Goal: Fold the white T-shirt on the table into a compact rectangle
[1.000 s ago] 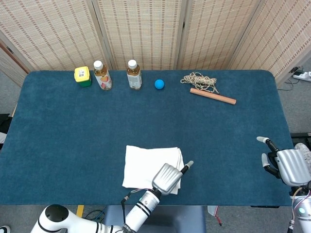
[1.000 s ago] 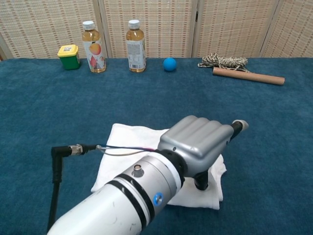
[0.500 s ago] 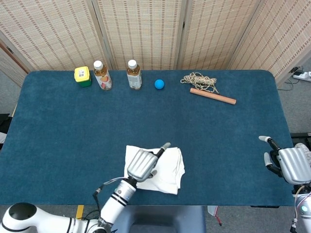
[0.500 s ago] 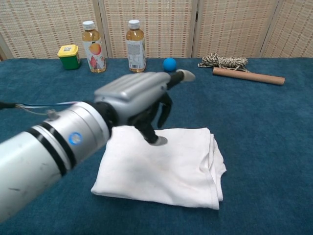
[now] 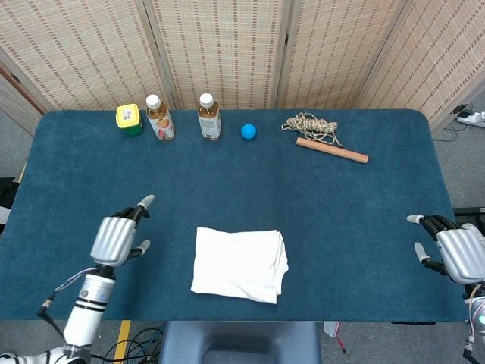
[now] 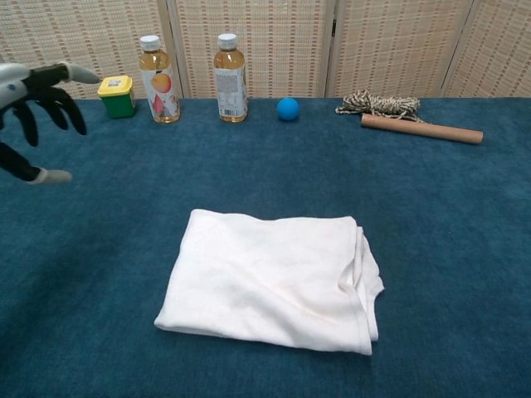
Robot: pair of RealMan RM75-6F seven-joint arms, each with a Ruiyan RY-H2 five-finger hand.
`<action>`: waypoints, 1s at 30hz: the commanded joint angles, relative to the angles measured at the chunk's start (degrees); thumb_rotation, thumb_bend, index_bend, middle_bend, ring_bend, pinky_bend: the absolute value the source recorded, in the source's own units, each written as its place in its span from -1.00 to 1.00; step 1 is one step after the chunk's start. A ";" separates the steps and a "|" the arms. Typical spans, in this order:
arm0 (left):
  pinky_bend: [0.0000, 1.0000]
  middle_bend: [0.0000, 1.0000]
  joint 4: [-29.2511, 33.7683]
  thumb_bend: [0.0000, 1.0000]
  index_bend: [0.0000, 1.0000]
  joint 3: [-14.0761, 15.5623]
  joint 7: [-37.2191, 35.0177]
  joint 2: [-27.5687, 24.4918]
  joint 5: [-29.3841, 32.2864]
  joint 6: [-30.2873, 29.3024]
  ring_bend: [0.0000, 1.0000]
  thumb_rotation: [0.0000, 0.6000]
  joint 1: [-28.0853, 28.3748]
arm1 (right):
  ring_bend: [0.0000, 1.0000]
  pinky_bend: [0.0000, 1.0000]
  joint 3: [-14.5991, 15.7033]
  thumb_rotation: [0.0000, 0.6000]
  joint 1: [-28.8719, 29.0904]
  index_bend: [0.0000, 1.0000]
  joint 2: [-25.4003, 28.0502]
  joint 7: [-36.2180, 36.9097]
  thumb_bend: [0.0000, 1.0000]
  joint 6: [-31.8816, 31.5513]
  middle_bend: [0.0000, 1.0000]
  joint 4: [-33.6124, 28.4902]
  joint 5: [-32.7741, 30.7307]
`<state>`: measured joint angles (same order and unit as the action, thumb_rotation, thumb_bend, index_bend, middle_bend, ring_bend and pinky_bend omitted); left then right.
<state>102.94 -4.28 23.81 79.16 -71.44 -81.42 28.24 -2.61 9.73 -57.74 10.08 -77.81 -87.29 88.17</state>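
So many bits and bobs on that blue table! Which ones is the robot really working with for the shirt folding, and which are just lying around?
Part of the job:
white T-shirt, folded into a rectangle
left hand, holding nothing
right hand, holding nothing

Just lying about, along the far edge:
yellow-lidded green jar
two drink bottles
blue ball
coil of rope
wooden stick

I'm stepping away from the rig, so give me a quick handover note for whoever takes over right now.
Left hand: open, holding nothing, left of the shirt and clear of it.
Right hand: open, holding nothing, at the table's right edge.
White T-shirt: lies near the front edge of the table, folded into a rough rectangle, layered edges showing on its right side.
Done: the fold looks complete.
Left: perhaps tidy the uneven right edge.
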 commanded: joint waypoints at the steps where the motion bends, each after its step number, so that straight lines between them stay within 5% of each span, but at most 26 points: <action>1: -0.02 -0.22 -2.34 -0.54 -0.74 1.81 -4.08 -3.12 -1.99 -2.72 -0.31 1.00 -3.59 | -0.57 -0.32 0.08 1.00 0.35 -0.49 -0.73 0.29 -0.17 0.31 -0.48 1.21 0.22; 15: -0.10 -0.23 -10.75 -0.54 -0.72 4.28 -13.41 -5.96 -6.93 -10.08 -0.32 1.00 -13.64 | -0.59 -0.36 1.09 1.00 -0.87 -0.65 -2.94 0.94 -0.16 -1.56 -0.49 3.74 0.90; 30: -0.10 -0.23 -11.49 -0.54 -0.72 4.18 -13.03 -7.41 -7.83 -10.17 -0.33 1.00 -18.24 | -0.61 -0.39 0.98 1.00 -2.73 -0.70 -5.21 -0.81 -0.16 -3.54 -0.52 4.30 -0.62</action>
<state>91.47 -0.02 10.79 71.73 -79.21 -91.63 10.10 -1.66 7.02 -62.93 9.30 -81.36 -82.97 87.54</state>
